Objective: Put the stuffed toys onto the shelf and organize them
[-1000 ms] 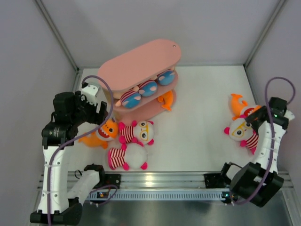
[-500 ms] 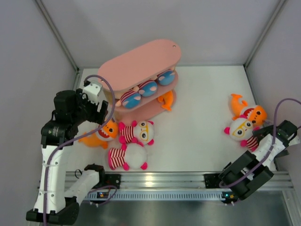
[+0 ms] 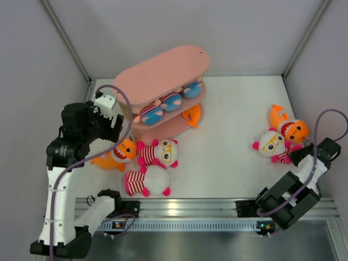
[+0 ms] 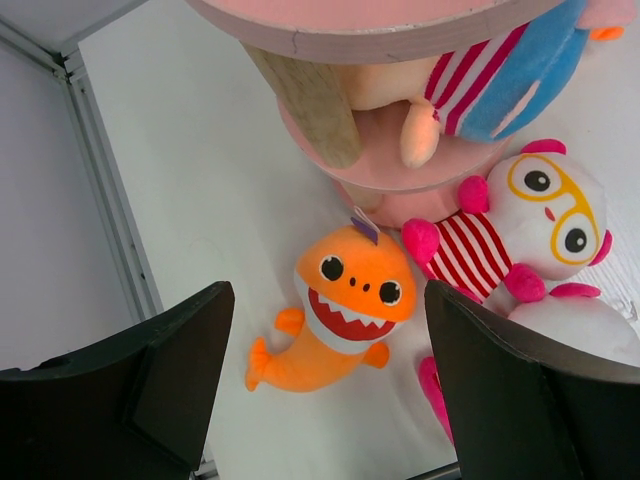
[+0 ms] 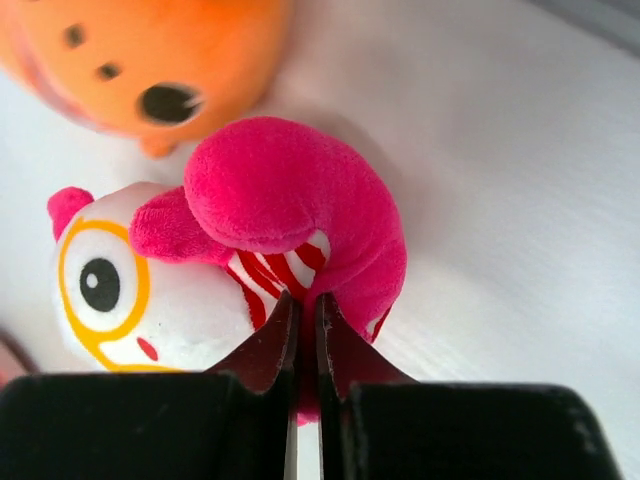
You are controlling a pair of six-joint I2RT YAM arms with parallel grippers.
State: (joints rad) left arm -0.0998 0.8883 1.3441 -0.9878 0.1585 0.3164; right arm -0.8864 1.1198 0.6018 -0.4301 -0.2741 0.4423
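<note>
The white desk carries the pink shelf at upper centre. At the right edge, the right jaws are clamped nearly shut on a pink limb of the white-headed toy, which lies beside an orange fish. I'd lift slowly, since so thin a pinch may slip. At left, the left jaws gape apart above a second orange fish.

The shelf hides most of the blue toys inside it. The orange fish is cut off above.
</note>
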